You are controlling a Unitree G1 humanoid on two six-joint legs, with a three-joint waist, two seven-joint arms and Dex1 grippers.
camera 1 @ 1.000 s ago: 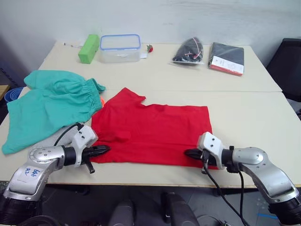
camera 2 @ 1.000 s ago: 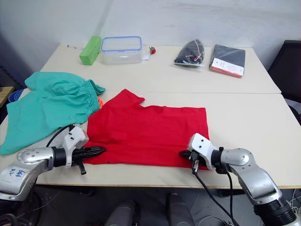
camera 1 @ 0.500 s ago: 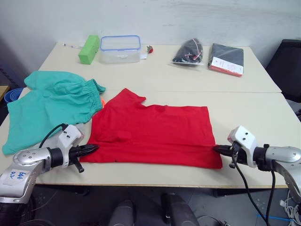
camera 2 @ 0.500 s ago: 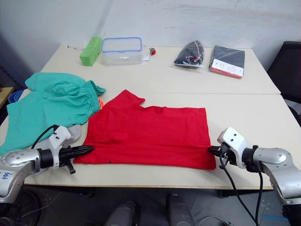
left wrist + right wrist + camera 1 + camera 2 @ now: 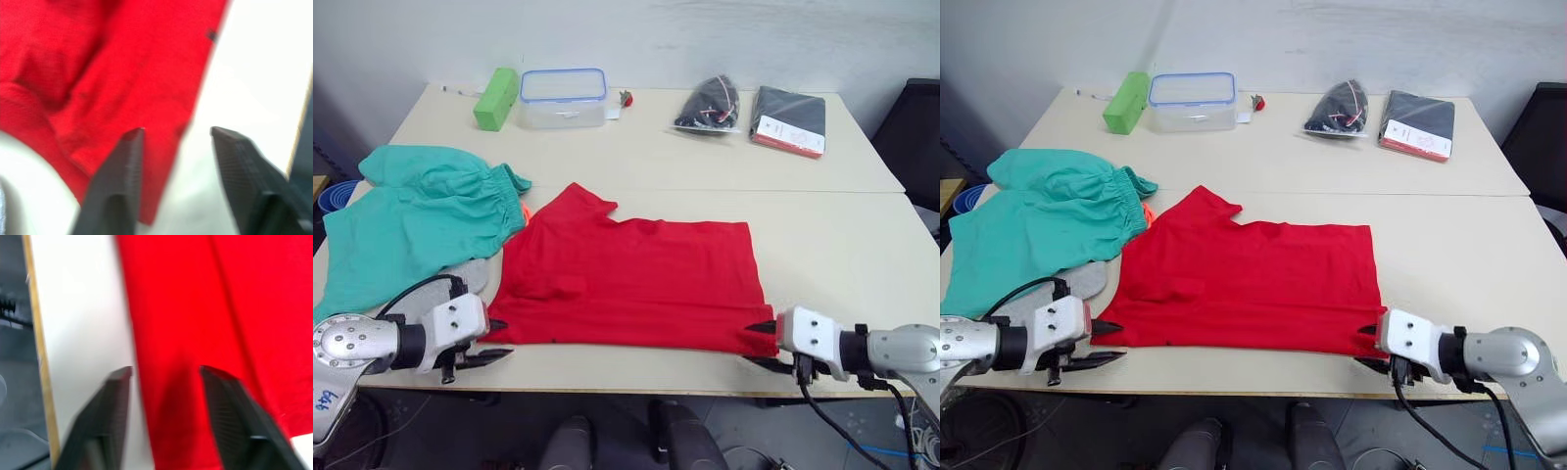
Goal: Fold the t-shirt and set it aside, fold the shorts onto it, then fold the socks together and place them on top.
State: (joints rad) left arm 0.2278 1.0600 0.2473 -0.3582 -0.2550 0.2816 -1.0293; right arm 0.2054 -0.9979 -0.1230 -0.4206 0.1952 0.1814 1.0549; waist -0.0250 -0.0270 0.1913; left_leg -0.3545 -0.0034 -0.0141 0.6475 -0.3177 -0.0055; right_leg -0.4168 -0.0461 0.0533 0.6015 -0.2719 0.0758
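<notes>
both arms reach low, jaws open, at the t-shirt's point(image 5: 631, 279) near corners.

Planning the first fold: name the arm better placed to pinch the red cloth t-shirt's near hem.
Neither clearly. Left gripper and right gripper each sit open at a near corner of the red cloth t-shirt.

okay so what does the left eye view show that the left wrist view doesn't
Left eye view: the teal shorts, grey socks, the lidded clear box, the green block, and the right gripper open at the t-shirt's near right corner.

Left wrist view: the left gripper's open fingers close up, straddling the t-shirt's near hem.

Both: the red t-shirt, the table and the left gripper.
</notes>
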